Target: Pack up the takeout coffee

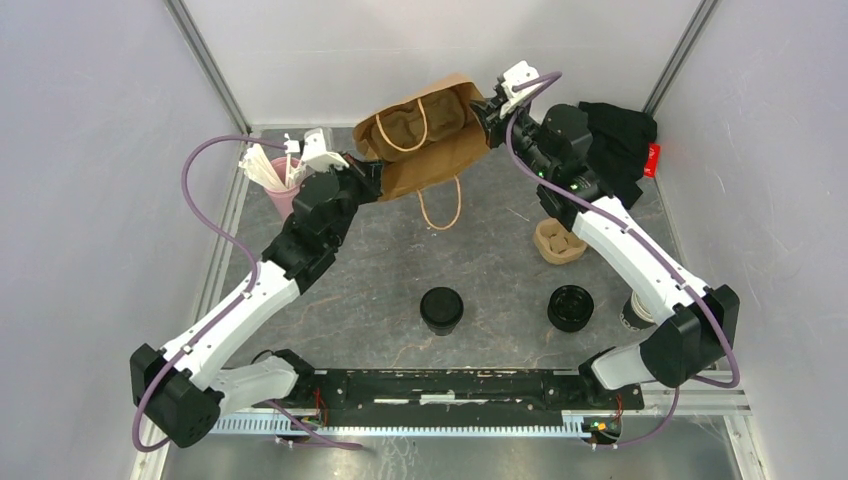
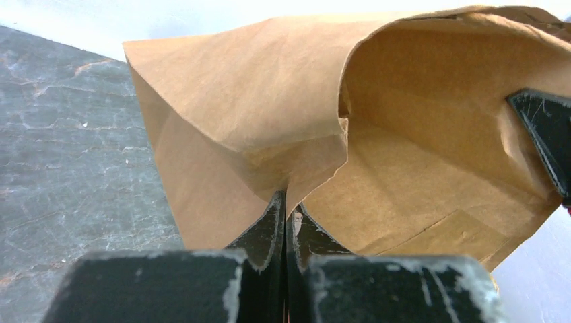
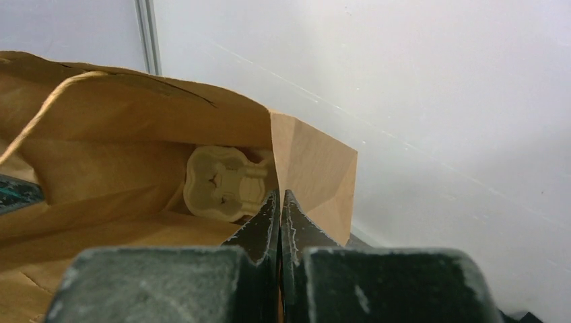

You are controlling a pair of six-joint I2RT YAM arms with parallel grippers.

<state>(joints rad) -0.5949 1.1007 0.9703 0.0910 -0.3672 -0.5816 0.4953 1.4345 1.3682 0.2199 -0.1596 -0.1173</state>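
The left pincer (image 2: 286,199) is clenched on the left lip of a brown paper bag (image 2: 256,101). Its two black fingers are pressed together with a fold of paper nipped between them. The right pincer (image 3: 281,198) is clenched in the same way on the opposite lip, with the paper corner caught between its tips. The bag is stretched between the two at the far middle of the counter (image 1: 370,290), and its mouth is spread wide enough for the overhead view to look into it. Deep inside the bag lies a pulp cup carrier (image 3: 225,183). One twine handle (image 1: 441,208) hangs from the near side of the bag over the counter, and the other loops across the open mouth.

The takeout coffee (image 1: 441,310) stands upright on the counter toward the near edge. It is well apart from the bag, roughly midway between the two arms, and neither pincer touches it. To its right sits a squat stack of black lids (image 1: 570,308). Further right is a stack of cups (image 1: 632,312), partly hidden behind the right arm. A second carrier (image 1: 558,243) lies beside the right forearm, between the lids and the bag. A pink cup (image 1: 283,190) holding white sticks stands at the far left, just beside the left wrist. A black cloth (image 1: 620,130) is bunched in the far right corner.
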